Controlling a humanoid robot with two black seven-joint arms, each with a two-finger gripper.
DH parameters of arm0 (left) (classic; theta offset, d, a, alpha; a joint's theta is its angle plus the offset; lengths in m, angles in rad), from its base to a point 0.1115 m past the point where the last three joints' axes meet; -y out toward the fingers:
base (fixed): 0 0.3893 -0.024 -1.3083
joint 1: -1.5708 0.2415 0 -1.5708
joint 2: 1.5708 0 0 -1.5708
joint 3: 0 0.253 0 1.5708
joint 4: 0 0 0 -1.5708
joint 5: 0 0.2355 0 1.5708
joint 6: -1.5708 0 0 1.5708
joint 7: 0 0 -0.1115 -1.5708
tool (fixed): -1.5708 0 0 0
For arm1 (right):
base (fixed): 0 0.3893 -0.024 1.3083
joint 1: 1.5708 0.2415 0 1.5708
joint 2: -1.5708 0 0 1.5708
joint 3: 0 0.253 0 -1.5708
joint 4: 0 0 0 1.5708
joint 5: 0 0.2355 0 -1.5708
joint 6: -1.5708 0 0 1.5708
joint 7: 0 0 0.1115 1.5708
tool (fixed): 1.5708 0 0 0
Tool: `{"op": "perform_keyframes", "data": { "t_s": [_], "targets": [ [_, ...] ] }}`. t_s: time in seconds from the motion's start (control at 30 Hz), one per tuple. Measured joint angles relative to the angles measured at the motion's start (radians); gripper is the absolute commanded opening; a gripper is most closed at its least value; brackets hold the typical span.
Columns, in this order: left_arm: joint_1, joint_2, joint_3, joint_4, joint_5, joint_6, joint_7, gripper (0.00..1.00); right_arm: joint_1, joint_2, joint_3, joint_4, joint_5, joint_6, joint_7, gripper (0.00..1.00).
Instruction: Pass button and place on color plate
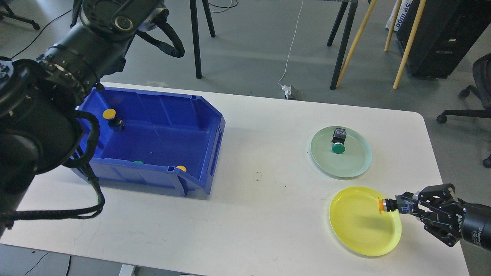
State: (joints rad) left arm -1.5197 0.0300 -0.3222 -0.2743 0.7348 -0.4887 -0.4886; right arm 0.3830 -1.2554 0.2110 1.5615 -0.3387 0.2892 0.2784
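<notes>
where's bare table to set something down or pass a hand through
Widest free patch: the white table between the blue bin and the two plates. Another bare strip runs along the near edge, left of the yellow plate. It is crowded on the right: the green plate carries a green button, and the right gripper holds a yellow button over the yellow plate.

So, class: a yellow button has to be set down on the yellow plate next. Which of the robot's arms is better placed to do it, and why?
The right. Its hand already holds the yellow button over the edge of the yellow plate. The left arm is far off by the blue bin, its hand out of view.
</notes>
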Motion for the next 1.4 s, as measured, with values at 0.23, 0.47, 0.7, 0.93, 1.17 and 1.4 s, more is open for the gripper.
{"op": "perform_keyframes", "data": {
  "t_s": [0.23, 0.47, 0.7, 0.93, 1.17, 1.4],
  "targets": [
    [-0.015, 0.002, 0.000, 0.000, 0.000, 0.000, 0.000, 1.00, -0.008, 0.100, -0.011, -0.071, -0.044, -0.038, -0.009, 0.50],
    [-0.019, 0.006, -0.001, 0.000, 0.000, 0.000, 0.000, 1.00, -0.012, 0.109, -0.013, -0.077, -0.058, -0.045, -0.009, 0.76],
    [-0.020, 0.008, 0.000, 0.000, 0.000, 0.000, 0.000, 1.00, -0.010, 0.109, 0.001, -0.076, -0.055, -0.043, -0.011, 0.93],
    [-0.026, 0.010, 0.008, 0.001, 0.004, 0.000, 0.000, 1.00, 0.032, 0.097, 0.182, -0.071, -0.042, -0.047, -0.018, 0.98],
    [-0.021, 0.025, 0.013, 0.010, 0.003, 0.000, 0.000, 1.00, 0.068, 0.168, 0.528, -0.170, -0.043, -0.050, -0.056, 0.98],
    [-0.014, 0.037, 0.017, 0.014, 0.006, 0.000, 0.007, 0.99, 0.424, 0.432, 0.529, -0.517, -0.045, -0.054, -0.282, 0.98]
  ]
}}
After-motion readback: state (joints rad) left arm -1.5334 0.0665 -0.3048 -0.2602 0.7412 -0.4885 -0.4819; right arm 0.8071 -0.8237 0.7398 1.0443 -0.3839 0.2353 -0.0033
